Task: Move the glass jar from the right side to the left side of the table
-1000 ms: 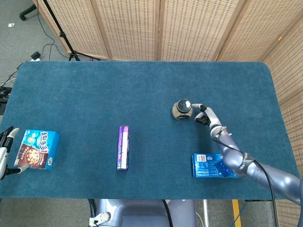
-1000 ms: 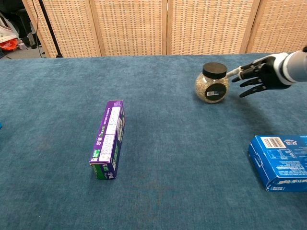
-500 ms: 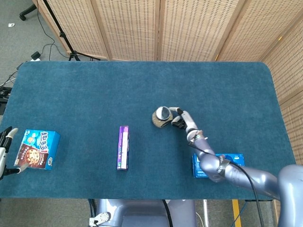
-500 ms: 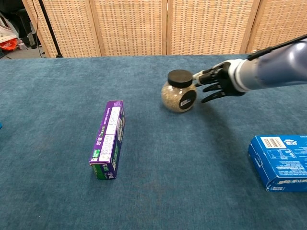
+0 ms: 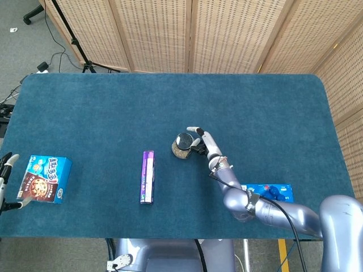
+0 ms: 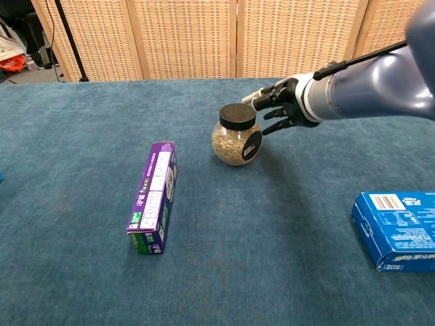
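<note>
While right hand [image 6: 282, 109] rests fingers spread beside glass jar [image 6: 236, 135], dark label unreadable

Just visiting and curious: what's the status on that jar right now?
Right hand against the jar, fingers spread, not gripping. Left hand idle at table's left edge. Jar upright, near mid-table. Purple box lies ahead to the left.
</note>
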Action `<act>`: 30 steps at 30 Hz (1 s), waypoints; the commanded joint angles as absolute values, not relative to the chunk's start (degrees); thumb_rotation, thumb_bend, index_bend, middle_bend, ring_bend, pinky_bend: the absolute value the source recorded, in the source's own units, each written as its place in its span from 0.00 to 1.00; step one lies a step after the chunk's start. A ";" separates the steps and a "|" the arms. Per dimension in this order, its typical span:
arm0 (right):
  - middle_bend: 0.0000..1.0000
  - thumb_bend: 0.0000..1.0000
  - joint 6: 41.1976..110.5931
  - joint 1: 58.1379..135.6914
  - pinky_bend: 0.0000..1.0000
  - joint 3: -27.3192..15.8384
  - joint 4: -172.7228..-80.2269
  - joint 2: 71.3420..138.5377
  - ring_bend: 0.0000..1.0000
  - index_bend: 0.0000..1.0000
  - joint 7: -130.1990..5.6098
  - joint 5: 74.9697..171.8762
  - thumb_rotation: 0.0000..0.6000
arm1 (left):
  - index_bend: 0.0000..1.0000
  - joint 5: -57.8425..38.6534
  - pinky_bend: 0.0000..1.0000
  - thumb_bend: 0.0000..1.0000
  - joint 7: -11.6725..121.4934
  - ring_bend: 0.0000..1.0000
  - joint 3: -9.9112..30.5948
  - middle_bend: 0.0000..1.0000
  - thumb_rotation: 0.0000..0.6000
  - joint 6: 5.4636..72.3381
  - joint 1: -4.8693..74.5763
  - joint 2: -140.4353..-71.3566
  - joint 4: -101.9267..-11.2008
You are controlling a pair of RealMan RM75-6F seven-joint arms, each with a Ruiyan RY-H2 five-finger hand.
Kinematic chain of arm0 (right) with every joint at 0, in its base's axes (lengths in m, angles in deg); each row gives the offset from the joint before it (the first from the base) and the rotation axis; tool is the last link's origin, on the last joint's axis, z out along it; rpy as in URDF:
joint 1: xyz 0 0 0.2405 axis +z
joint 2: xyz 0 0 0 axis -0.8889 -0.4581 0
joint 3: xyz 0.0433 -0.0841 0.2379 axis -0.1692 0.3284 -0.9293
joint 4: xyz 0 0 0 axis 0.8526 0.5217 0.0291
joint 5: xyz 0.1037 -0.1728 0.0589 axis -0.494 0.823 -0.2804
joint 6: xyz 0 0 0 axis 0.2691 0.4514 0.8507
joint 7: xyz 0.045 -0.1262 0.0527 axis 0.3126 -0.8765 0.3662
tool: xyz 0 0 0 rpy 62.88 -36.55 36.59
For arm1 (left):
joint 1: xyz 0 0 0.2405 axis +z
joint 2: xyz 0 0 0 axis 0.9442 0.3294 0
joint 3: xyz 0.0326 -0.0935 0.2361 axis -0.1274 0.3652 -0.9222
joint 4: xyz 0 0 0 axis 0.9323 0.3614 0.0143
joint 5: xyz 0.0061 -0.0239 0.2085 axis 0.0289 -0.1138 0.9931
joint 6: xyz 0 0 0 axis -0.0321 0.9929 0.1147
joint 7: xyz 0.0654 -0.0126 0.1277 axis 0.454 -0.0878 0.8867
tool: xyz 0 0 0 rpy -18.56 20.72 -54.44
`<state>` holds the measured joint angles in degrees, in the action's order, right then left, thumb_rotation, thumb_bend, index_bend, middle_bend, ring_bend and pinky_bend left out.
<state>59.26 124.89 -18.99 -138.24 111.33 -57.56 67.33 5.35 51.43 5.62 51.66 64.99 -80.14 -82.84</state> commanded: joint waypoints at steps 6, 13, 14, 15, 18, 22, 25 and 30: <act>0.00 0.00 66.34 118.30 0.02 -12.35 -146.20 102.98 0.00 0.00 -65.26 92.69 1.00 | 0.00 5.41 0.00 0.00 52.04 0.00 5.42 0.00 1.00 50.98 64.60 -80.22 -82.66; 0.00 0.00 70.84 113.62 0.00 -6.60 -153.12 95.63 0.00 0.00 -71.68 105.86 1.00 | 0.00 5.11 0.00 0.00 53.29 0.00 5.36 0.00 1.00 51.00 64.49 -80.54 -82.89; 0.00 0.00 71.31 113.28 0.00 -5.90 -153.31 95.20 0.00 0.00 -72.63 106.90 1.00 | 0.00 5.08 0.00 0.00 53.43 0.00 5.36 0.00 1.00 50.99 64.47 -80.57 -82.89; 0.00 0.00 72.20 112.73 0.00 -4.68 -153.20 94.78 0.00 0.00 -74.50 108.67 1.00 | 0.00 4.98 0.00 0.00 53.71 0.00 5.36 0.00 1.00 50.95 64.42 -80.64 -82.91; 0.00 0.00 74.44 111.68 0.00 -1.69 -149.55 96.42 0.00 0.00 -78.60 113.83 1.00 | 0.00 4.78 0.00 0.00 54.33 0.00 5.38 0.00 1.00 50.84 64.30 -80.73 -83.05; 0.00 0.00 75.51 110.53 0.00 0.16 -142.20 101.41 0.00 0.00 -79.47 118.87 1.00 | 0.00 4.64 0.00 0.00 54.38 0.00 5.46 0.00 1.00 51.03 64.33 -80.78 -83.10; 0.00 0.00 75.61 109.87 0.00 -0.01 -137.90 105.14 0.00 0.00 -77.77 121.14 1.00 | 0.00 4.63 0.00 0.00 54.17 0.00 5.56 0.00 1.00 51.20 64.36 -80.74 -83.08; 0.00 0.00 75.91 109.54 0.00 -1.40 -132.81 110.16 0.00 0.00 -75.43 123.49 1.00 | 0.00 4.59 0.00 0.00 54.51 0.00 5.48 0.00 1.00 50.85 64.15 -81.01 -82.81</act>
